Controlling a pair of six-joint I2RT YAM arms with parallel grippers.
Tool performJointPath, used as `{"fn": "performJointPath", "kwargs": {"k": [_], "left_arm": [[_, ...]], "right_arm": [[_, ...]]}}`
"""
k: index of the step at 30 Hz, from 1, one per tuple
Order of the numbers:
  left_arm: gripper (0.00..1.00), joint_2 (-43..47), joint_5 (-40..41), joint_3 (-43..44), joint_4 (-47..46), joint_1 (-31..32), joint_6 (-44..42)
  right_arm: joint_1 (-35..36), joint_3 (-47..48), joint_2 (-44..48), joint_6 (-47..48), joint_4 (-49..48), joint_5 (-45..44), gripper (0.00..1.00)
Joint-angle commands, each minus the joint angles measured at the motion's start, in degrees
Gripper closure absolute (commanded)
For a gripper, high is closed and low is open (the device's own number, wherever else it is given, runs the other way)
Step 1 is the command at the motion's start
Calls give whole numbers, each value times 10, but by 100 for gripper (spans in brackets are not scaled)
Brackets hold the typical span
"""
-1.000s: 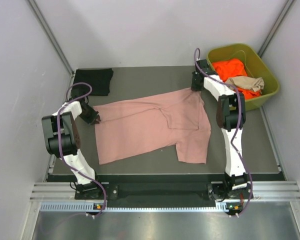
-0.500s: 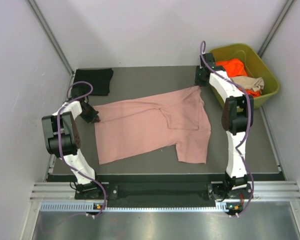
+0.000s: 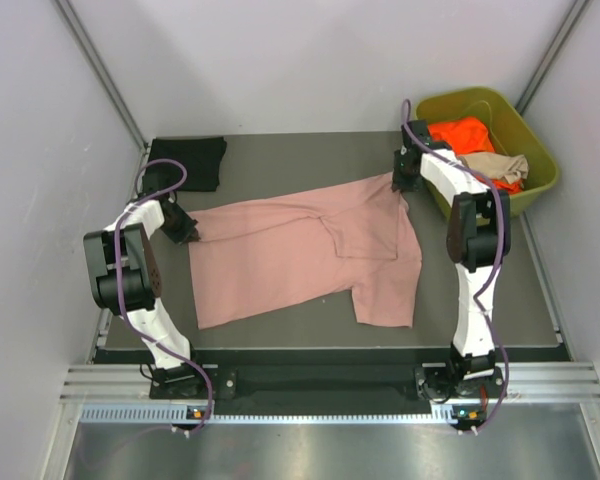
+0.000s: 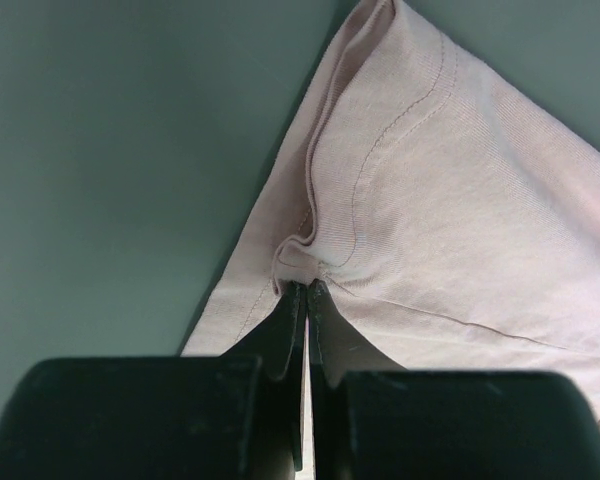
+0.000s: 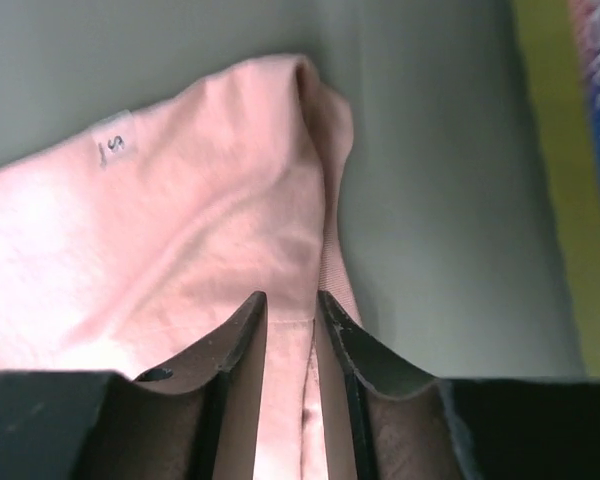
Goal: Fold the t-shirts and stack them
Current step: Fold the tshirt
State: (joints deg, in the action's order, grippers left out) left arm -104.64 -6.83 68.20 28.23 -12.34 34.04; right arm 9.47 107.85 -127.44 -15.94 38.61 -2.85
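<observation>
A dusty pink t-shirt [image 3: 300, 250] lies spread across the middle of the table. My left gripper [image 3: 190, 235] is at its left edge. In the left wrist view the gripper [image 4: 306, 288] is shut on a puckered fold of the pink hem [image 4: 460, 200]. My right gripper [image 3: 402, 185] is at the shirt's far right corner. Seen from the right wrist, it [image 5: 292, 300] stands open, its fingers astride the pink cloth [image 5: 180, 230] near the collar seam. A black t-shirt [image 3: 185, 162] lies folded at the back left. Orange [image 3: 460, 133] and tan [image 3: 495, 165] t-shirts sit in the bin.
The olive-green bin [image 3: 540, 160] stands at the back right, just beyond the right gripper; its wall [image 5: 560, 200] shows at the right of the right wrist view. White enclosure walls rise close round the table on three sides.
The left gripper has closed on the pink shirt's edge. The right gripper has come from beside the bin to the shirt's far right corner.
</observation>
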Motion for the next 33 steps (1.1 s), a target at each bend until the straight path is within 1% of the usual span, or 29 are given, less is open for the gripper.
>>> {"fn": "performJointPath", "kwargs": {"k": [1, 5, 7, 10, 14, 16, 21, 33], "left_arm": [[100, 18, -3, 18, -11, 1, -13], [100, 20, -1, 16, -9, 1, -15], [100, 18, -3, 16, -10, 1, -14], [100, 17, -3, 18, -10, 1, -13], [100, 18, -4, 19, -11, 2, -13], [100, 18, -4, 20, -10, 3, -12], [100, 18, -4, 18, -11, 3, -12], [100, 21, -3, 19, -12, 6, -6]], "right_arm": [[-8, -11, 32, -9, 3, 7, 74], [-9, -24, 39, -11, -4, 9, 78], [-9, -26, 33, -11, -5, 6, 78], [-8, -22, 26, -12, -1, 1, 78], [-8, -26, 20, -12, -2, -8, 74], [-9, -25, 11, -12, -6, -8, 73], [-9, -10, -2, -14, -3, -2, 73], [-7, -12, -18, -10, -8, 12, 73]]}}
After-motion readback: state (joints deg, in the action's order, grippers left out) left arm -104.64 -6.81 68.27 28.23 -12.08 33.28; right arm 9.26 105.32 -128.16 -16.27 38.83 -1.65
